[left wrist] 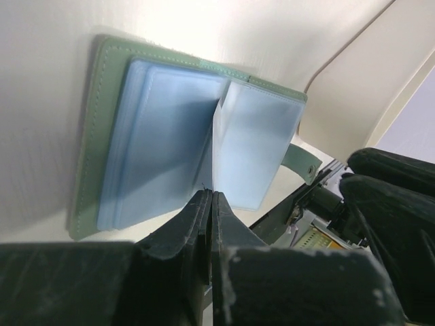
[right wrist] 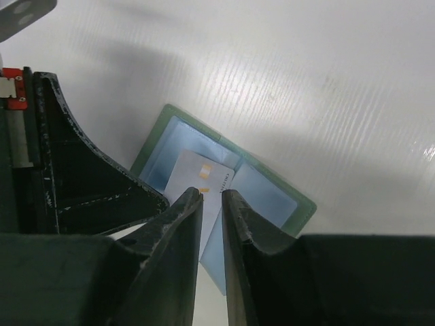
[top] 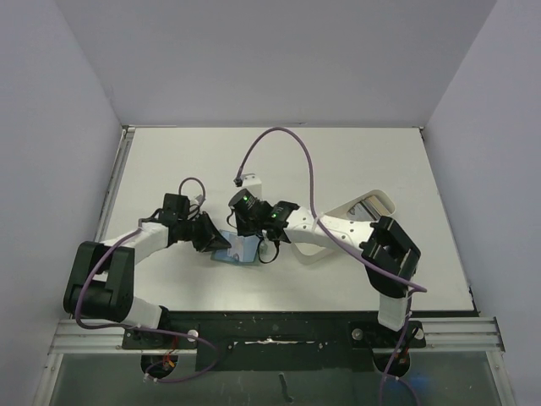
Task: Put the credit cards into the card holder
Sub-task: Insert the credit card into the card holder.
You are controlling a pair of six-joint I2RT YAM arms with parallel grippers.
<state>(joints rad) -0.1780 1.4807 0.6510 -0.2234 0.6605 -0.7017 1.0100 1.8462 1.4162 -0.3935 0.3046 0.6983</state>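
Pinching shut on one upright pale-blue inner leaf, the left claw [left wrist: 212, 198] holds the card holder [left wrist: 163, 136] spread open. Its grey-green cover lies flat on the surface [left wrist: 41, 68], running off toward 11 o'clock from the fingertips.

The right claw [right wrist: 212, 195] has its jaws a narrow slit apart. A white card [right wrist: 202, 178] with a small gold chip shows at 12 o'clock just past the tips, its face lying over the blue pockets. It does not look pinched, so I read that claw as released. Whether the card's far edge sits inside a slot I cannot tell.

Seen from above, both claws meet over the holder, a little toward 6 o'clock from the middle of the surface. A long white tray [top: 372, 205] lies close by at about 2 o'clock from it.

The card is likely light, stiff and slick. It is best nipped at one short edge, so most of its length is free to slide into a pocket. The holder is probably soft and limp, and its film sleeves would buckle or slip under a push. A hold on a leaf near its free edge should keep the pocket mouth open.
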